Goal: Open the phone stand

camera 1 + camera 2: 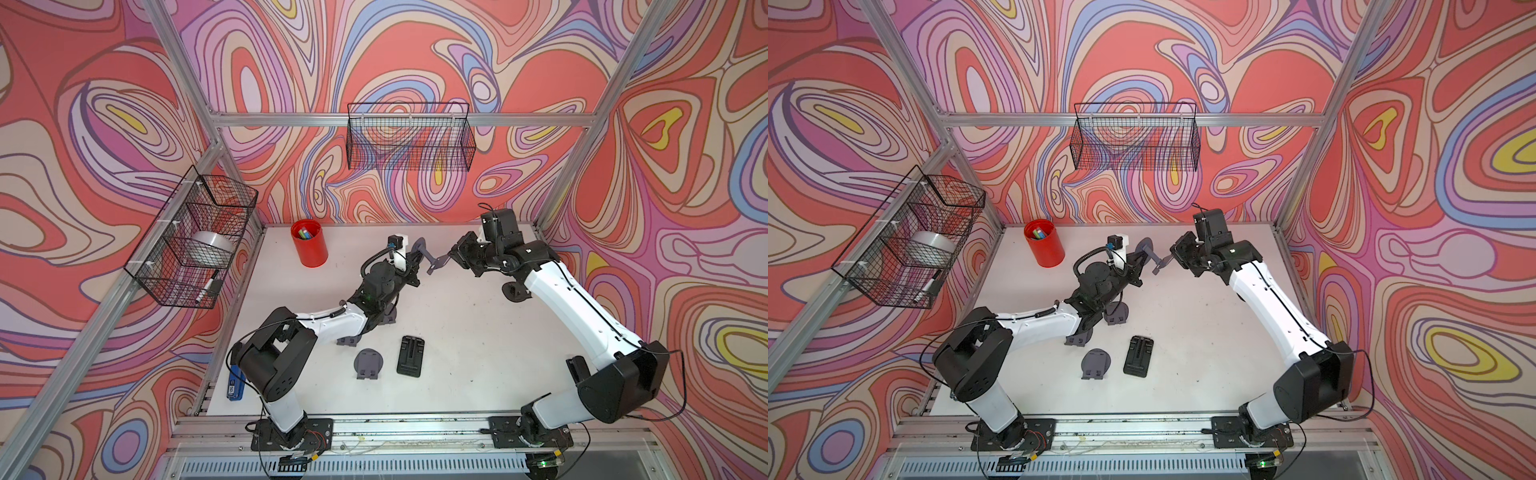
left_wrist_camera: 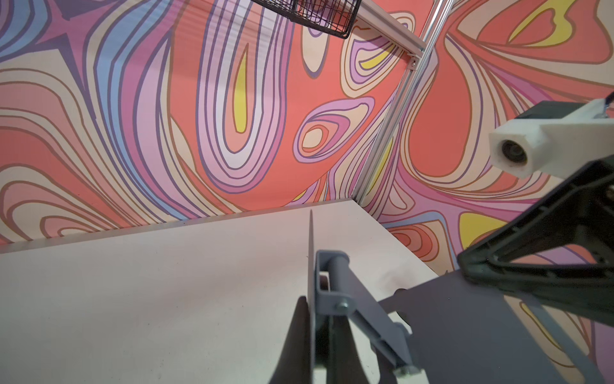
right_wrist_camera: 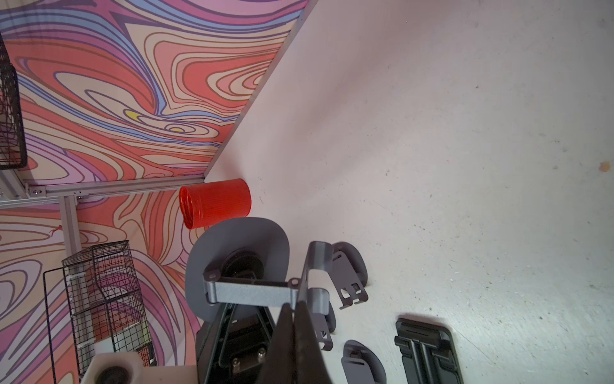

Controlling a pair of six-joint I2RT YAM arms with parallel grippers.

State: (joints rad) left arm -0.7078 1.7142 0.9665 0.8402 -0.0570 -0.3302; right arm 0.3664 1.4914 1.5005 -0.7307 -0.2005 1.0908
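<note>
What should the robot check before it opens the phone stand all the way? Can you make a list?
1. The left gripper is shut on the phone stand, on its round plate: ok.
2. The right gripper is shut on the other plate: ok.
3. The stand is lifted off the table: ok.
4. The red cup is out of the way: ok.
5. The stand is fully open: not ok, only partly unfolded.
6. The grip is tight enough not to slip: cannot tell.

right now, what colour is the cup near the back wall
The cup is red, clearest in a top view.
</note>
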